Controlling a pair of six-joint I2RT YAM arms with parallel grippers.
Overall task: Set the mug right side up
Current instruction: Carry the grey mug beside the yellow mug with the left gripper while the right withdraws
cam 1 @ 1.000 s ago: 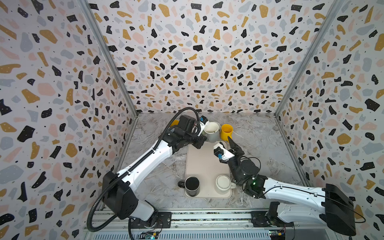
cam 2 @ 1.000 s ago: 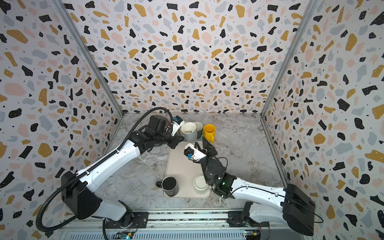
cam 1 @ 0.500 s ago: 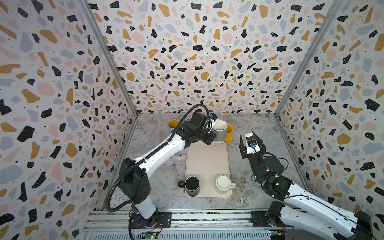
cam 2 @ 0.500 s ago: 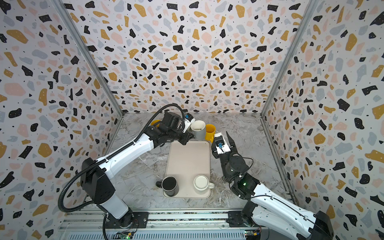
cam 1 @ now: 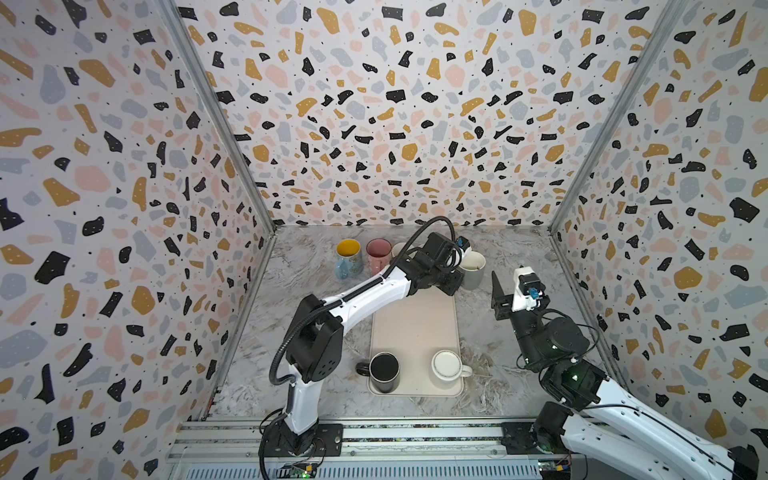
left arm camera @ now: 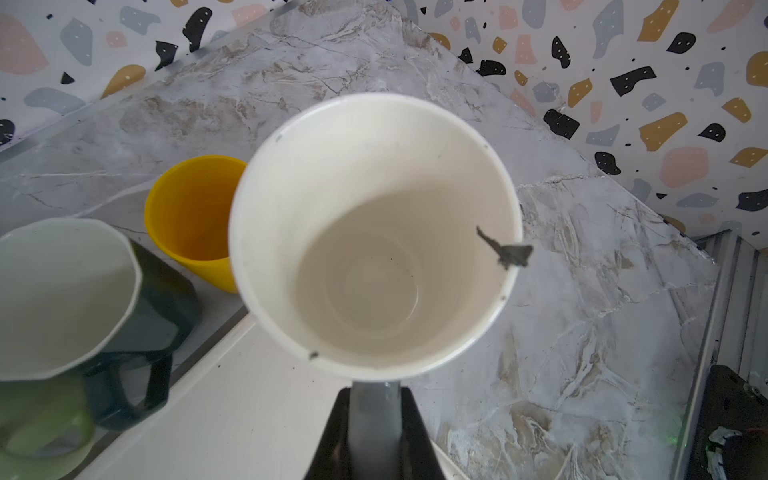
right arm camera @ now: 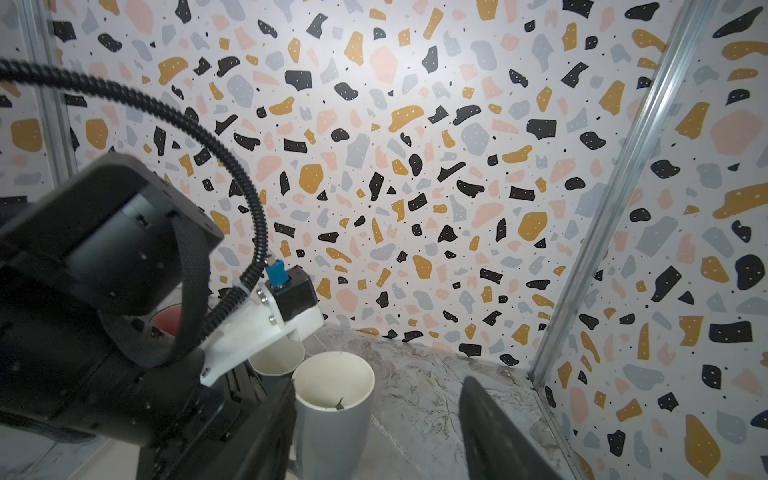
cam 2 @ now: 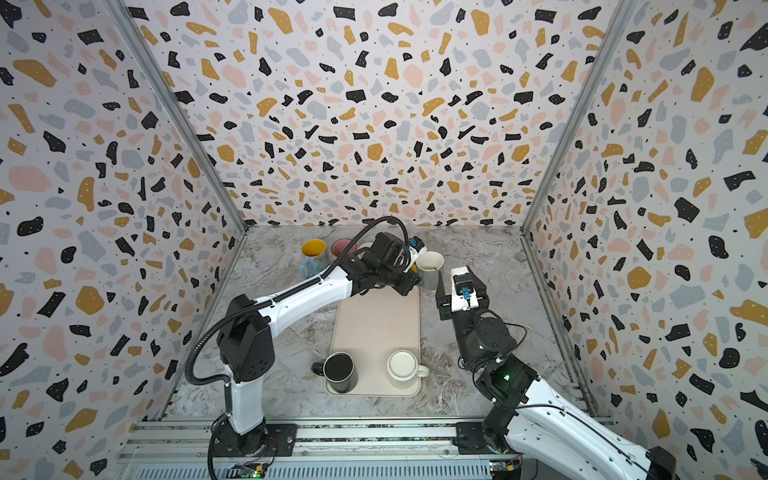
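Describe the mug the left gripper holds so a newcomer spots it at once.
Start at the beige tray mid-table and go to its far right corner, where the left gripper is shut on a handle. That mug is upright, grey outside, white inside, with a dark fleck on its rim; its neighbour is a yellow cup.

The grey mug [left arm camera: 374, 232] looks ceramic, and its white inside is smooth and glazed with a soft shine. The surface [cam 1: 316, 266] is marble-patterned, smooth and nearly matt. The beige tray [cam 1: 415, 328] looks matt and smooth. The black mug [cam 1: 384, 372] is glossy. The yellow cup [left arm camera: 191, 216] has a smooth, plastic-like sheen. The walls [cam 1: 374, 124] are matt terrazzo print, joined by brushed metal posts [cam 1: 225, 124].
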